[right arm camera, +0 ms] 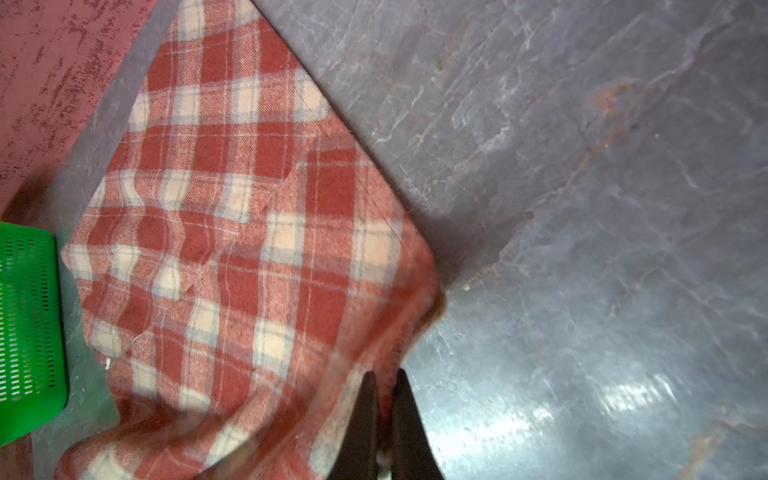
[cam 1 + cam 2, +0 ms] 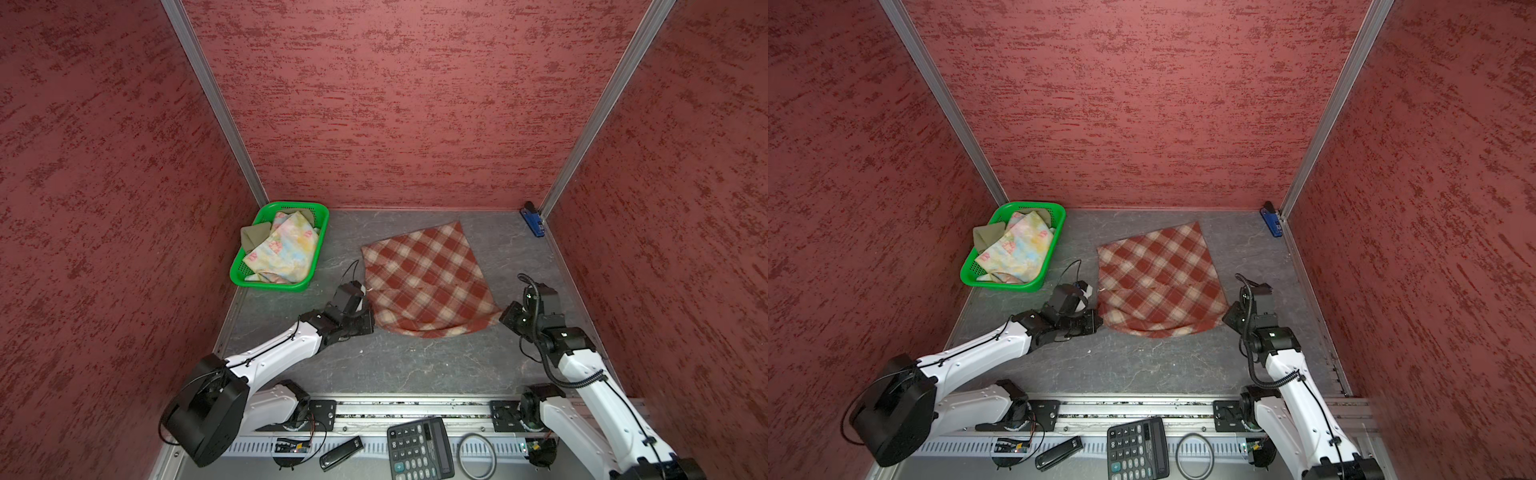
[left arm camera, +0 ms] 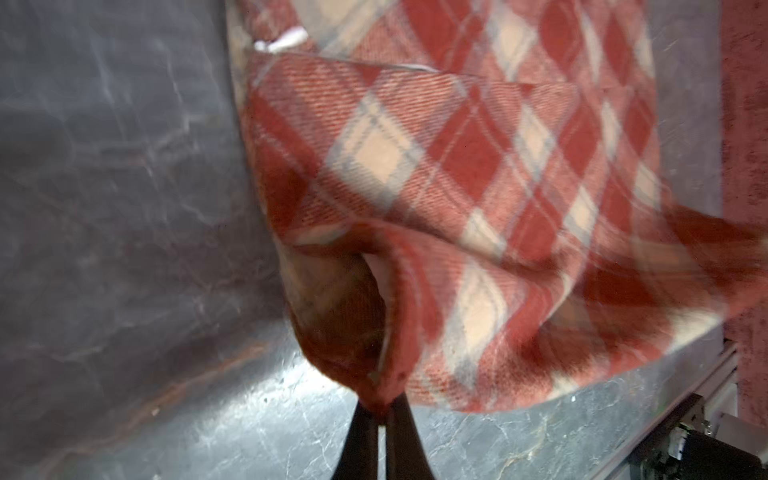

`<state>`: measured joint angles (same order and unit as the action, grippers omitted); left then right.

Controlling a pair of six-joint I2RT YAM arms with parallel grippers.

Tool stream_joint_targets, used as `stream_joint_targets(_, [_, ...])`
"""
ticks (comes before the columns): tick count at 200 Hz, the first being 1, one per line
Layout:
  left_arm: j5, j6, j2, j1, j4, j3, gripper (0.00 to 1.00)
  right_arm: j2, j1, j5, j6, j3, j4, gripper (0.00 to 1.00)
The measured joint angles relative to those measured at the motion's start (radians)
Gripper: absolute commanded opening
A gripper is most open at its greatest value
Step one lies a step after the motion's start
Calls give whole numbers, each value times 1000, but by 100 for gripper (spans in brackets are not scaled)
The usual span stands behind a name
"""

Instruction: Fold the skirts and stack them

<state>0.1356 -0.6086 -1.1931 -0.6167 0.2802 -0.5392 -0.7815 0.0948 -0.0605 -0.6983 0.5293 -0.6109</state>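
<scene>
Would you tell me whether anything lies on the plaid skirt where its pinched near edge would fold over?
Nothing visible does: the red-brown and cream plaid cloth skirt is bare on top, and the green plastic mesh basket stands apart.

The only readable marks are on the calculator [image 2: 419, 449] [image 2: 1137, 449], at 6 o'clock in both top views. Its dark keys carry small white digits, and a "00" key in the left column can just be made out. The other keys are too small to read.
</scene>
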Motion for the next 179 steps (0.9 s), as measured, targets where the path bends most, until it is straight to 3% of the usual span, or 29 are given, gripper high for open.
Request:
stream_joint_targets(64, [-125, -97, 90, -153, 58, 6, 0, 60, 0, 6, -18, 40, -92, 0])
stream_joint_targets(68, [-130, -103, 100, -157, 71, 7, 4, 60, 0, 7, -20, 41, -97, 0])
stream_joint_targets(77, [-138, -112, 118, -164, 98, 9, 22, 59, 0, 11, -21, 46, -108, 0])
stream_joint_targets(83, [-143, -119, 132, -164, 122, 10, 43, 56, 0, 14, -21, 52, -119, 0])
stream_joint_targets(88, [-146, -131, 141, -165, 138, 11, 55, 55, 0, 18, -22, 56, -124, 0])
stream_joint_targets(99, [-157, -148, 165, -164, 178, 12, 68, 49, 0, 24, -24, 67, -131, 0])
stream_joint_targets(128, [-175, -216, 243, -157, 287, 12, 78, 34, 0, 40, -27, 74, -130, 0])
stream_joint_targets(155, [-152, -261, 301, -108, 306, 12, 78, -2, 0, 45, -27, 74, -118, 0])
stream_joint_targets(179, [-89, -290, 267, -29, 254, 12, 78, -28, 0, 45, -27, 74, -100, 2])
